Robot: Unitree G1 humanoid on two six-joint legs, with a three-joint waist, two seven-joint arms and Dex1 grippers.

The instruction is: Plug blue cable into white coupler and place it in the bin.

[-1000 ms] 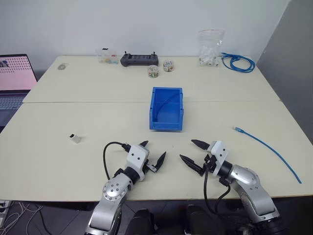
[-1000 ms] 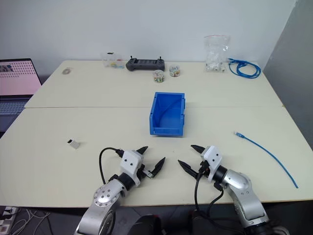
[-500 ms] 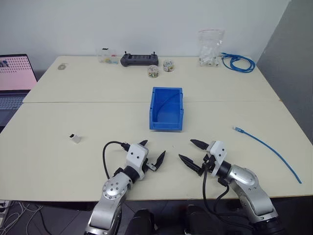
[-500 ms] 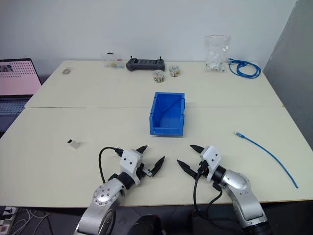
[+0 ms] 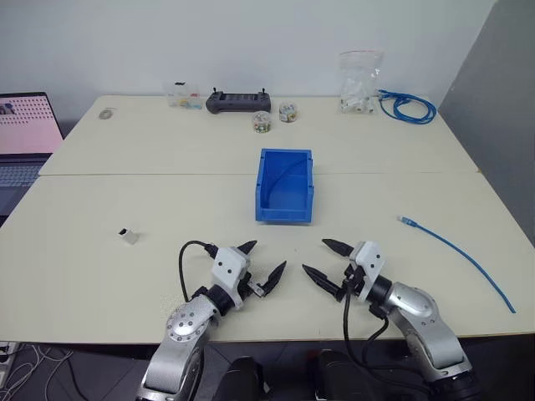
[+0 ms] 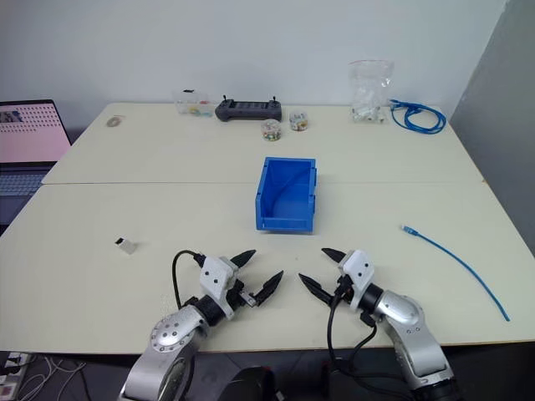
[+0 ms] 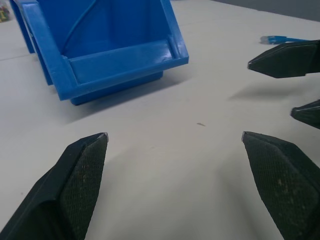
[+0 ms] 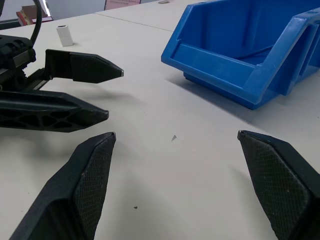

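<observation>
Both grippers, left (image 5: 261, 259) and right (image 5: 323, 258), gape near the bin (image 5: 285, 210).

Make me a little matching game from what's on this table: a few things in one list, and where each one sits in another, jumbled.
Things:
1. white coupler
2. blue cable
3. bin
4. clear bag of white parts

Places:
A. middle of the table, just beyond the two open tools
B. far edge of the table, beside a coiled blue bundle
C. table's left side, alone
D. table's right side, stretched out diagonally

Pairs: 1-C, 2-D, 3-A, 4-B
</observation>
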